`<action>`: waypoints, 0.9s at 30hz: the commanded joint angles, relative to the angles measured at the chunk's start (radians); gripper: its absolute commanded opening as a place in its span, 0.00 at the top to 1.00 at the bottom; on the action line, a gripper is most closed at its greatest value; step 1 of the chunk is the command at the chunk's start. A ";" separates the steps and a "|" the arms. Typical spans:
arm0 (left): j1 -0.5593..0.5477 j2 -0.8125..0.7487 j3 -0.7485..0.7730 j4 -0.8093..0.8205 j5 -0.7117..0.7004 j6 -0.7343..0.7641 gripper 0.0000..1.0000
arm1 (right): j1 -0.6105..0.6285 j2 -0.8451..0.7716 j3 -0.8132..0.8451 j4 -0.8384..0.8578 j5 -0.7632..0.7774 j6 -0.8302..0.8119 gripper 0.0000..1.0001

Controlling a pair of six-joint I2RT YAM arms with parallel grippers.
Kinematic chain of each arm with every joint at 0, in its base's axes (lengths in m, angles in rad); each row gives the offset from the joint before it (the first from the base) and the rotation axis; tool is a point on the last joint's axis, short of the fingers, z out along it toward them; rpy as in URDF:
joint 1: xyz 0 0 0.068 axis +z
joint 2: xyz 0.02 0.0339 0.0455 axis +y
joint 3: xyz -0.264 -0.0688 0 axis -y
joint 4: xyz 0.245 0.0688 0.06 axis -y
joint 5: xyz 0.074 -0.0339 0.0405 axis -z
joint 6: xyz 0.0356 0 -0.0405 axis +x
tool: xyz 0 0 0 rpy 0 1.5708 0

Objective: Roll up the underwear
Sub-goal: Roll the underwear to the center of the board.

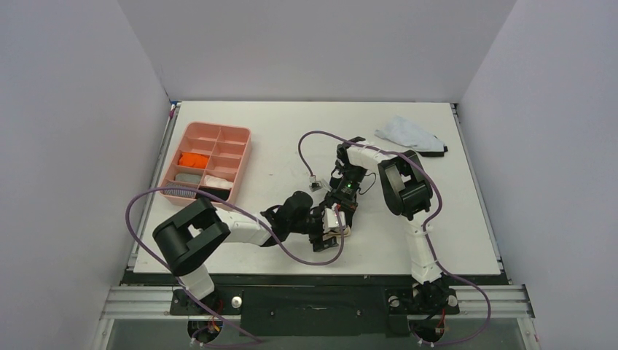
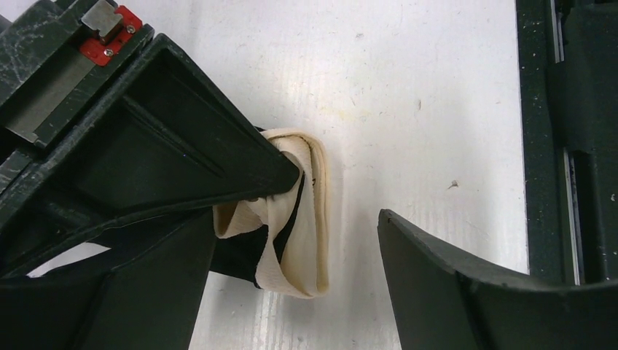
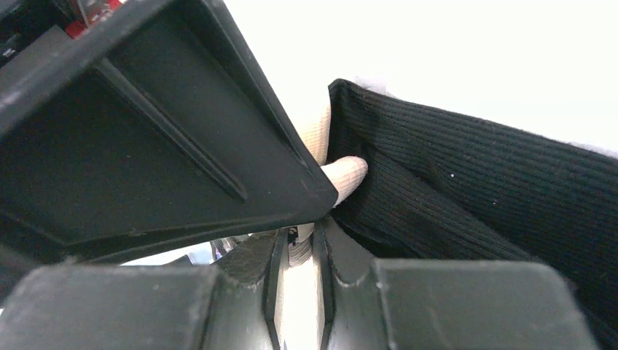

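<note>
Tight near the middle of the bench's (image 1: 291, 124) near edge: left hand (image 1: 331, 232) and right hand (image 1: 344, 203) tip to tip around the underwear (image 2: 291, 211). Blocked along the left edge by a pink tray (image 1: 208, 160); at the far right corner, by a crumpled cloth (image 1: 408, 133). Purple cable (image 1: 321, 133) arching over the middle. Room to pass along the far edge and between tray and hands.

The left arm (image 1: 244, 230) lies low, stretched toward the right, meeting its partner at centre front. The left hand (image 2: 297, 233) has its fingers spread wide to either side of the underwear (image 2: 310, 219). The right arm (image 1: 399, 186) doubles back from a raised elbow. The right hand (image 3: 299, 251) is pinched tight on the cloth.
</note>
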 commanded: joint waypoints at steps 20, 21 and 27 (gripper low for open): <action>-0.004 0.079 0.035 0.011 0.053 -0.037 0.61 | -0.010 0.010 0.005 0.020 -0.018 -0.005 1.00; -0.004 0.082 0.041 0.005 0.055 -0.037 0.66 | -0.009 0.009 0.006 0.020 -0.017 -0.005 1.00; -0.004 0.098 0.064 -0.043 0.068 -0.040 0.95 | -0.011 0.002 0.007 0.020 -0.013 0.000 0.97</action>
